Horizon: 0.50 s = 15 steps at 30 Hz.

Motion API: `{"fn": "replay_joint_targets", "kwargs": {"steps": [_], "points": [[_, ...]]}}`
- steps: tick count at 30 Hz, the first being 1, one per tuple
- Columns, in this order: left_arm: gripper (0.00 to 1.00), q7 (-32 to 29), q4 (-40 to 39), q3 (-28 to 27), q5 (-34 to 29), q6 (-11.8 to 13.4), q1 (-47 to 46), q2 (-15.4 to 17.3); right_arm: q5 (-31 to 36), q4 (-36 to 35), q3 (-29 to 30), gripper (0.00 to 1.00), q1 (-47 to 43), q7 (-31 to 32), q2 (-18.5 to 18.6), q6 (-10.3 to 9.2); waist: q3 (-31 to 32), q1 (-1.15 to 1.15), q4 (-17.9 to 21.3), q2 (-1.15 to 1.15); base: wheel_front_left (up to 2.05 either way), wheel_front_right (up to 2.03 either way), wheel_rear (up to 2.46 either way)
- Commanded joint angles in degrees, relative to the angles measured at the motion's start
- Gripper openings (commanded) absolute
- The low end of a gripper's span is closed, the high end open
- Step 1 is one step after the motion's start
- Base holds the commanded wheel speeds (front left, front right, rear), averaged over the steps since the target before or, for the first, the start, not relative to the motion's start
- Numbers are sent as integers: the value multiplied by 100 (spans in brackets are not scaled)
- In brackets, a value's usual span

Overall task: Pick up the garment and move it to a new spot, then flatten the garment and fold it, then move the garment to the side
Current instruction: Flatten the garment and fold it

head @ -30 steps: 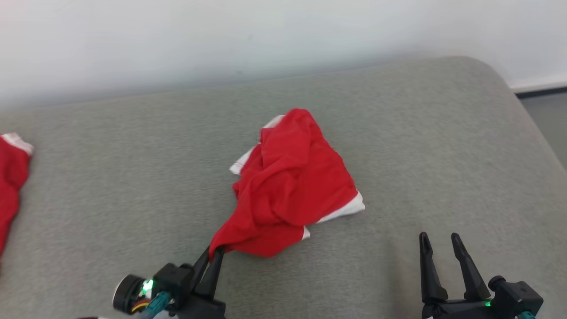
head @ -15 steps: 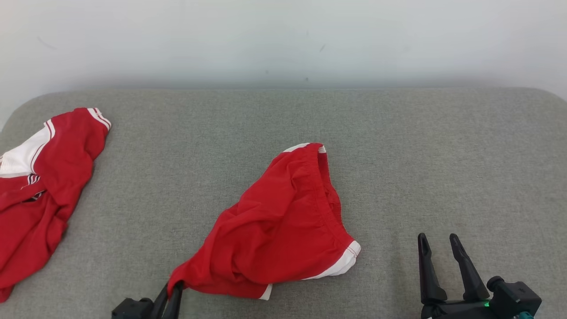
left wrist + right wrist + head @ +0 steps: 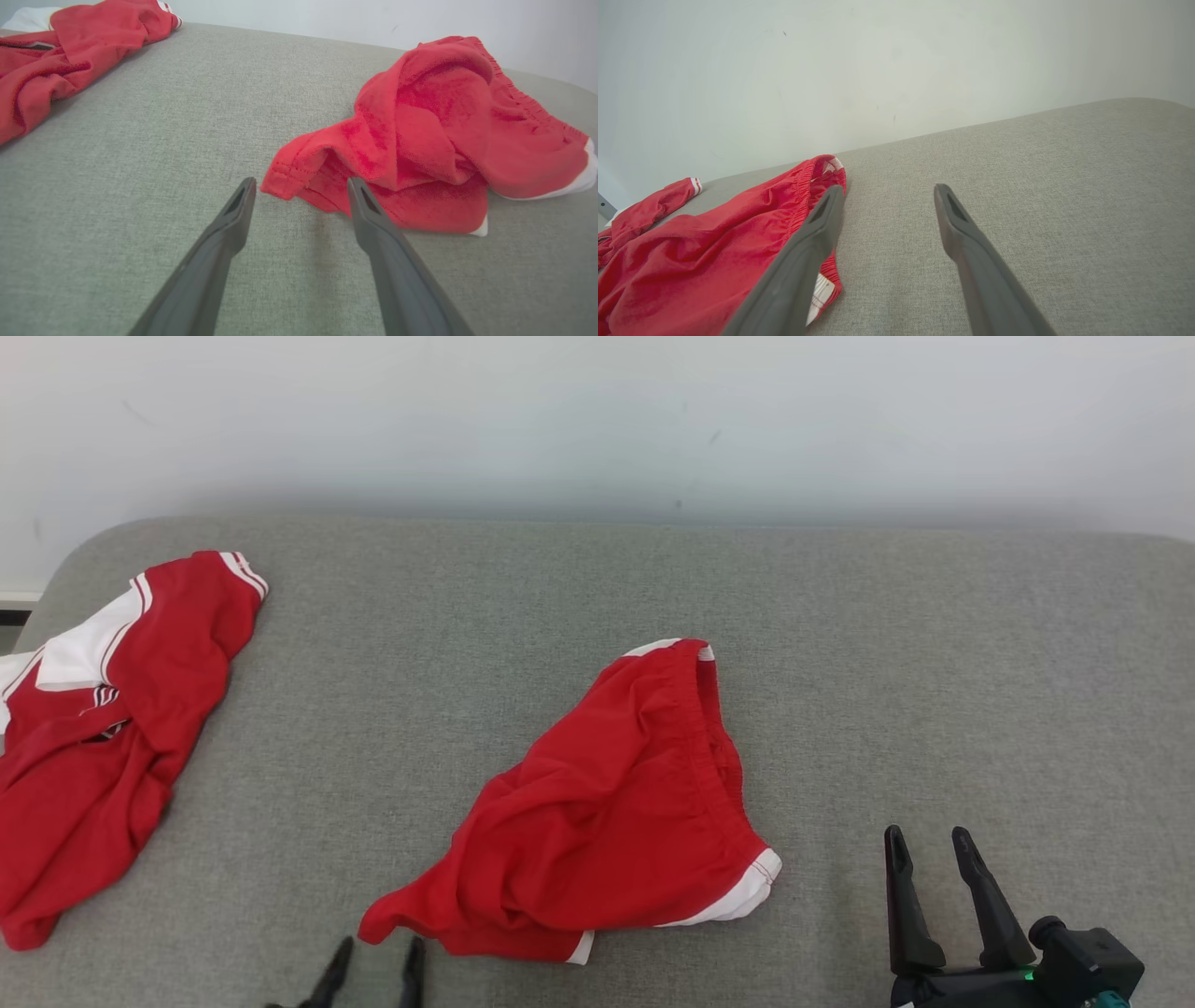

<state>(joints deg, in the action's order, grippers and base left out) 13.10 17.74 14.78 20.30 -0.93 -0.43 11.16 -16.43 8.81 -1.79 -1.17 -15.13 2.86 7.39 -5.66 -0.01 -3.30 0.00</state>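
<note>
The garment (image 3: pixel 607 821), red shorts with white trim, lies crumpled in the middle of the grey cushion (image 3: pixel 560 597). Its near left corner points at my left gripper (image 3: pixel 376 959), which stands open just short of the cloth at the bottom edge. In the left wrist view that corner (image 3: pixel 285 179) lies on the cushion just ahead of the spread fingertips, with nothing gripped between them (image 3: pixel 301 186). My right gripper (image 3: pixel 929 854) is open at the lower right, clear of the garment. In the right wrist view the shorts (image 3: pixel 714 252) lie to the left of its fingers.
A second red and white garment (image 3: pixel 103 728) lies crumpled at the cushion's left end, also seen in the left wrist view (image 3: pixel 60 51). A pale wall (image 3: pixel 597 420) runs behind the cushion. Bare cushion stretches to the right of the shorts.
My left gripper has let go of the shorts' corner, opened and drawn back. The head camera has shifted, so the whole picture moved. The right gripper stayed as it was.
</note>
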Motion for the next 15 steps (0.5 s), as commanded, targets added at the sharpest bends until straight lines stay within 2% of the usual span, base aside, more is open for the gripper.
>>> {"fn": "replay_joint_targets", "kwargs": {"steps": [1, 8, 15], "points": [[100, 52, -38, 39, 52, -3, 138, -84, 49, 5, 17, 100, 22, -3, 5, 20, 3, 1, -41, 0, 0, 0, 0], [100, -71, 83, 622, -58, -257, 37, -406, 104, 21, -21, 100, 94, -3, 5, 20, -80, 1, -122, 0, 0, 0, 0], [100, -58, 810, 1045, -96, -411, -540, -646, 109, 2, -158, 100, 216, -3, 4, 20, -193, 1, 155, 0, 0, 0, 0]]}}
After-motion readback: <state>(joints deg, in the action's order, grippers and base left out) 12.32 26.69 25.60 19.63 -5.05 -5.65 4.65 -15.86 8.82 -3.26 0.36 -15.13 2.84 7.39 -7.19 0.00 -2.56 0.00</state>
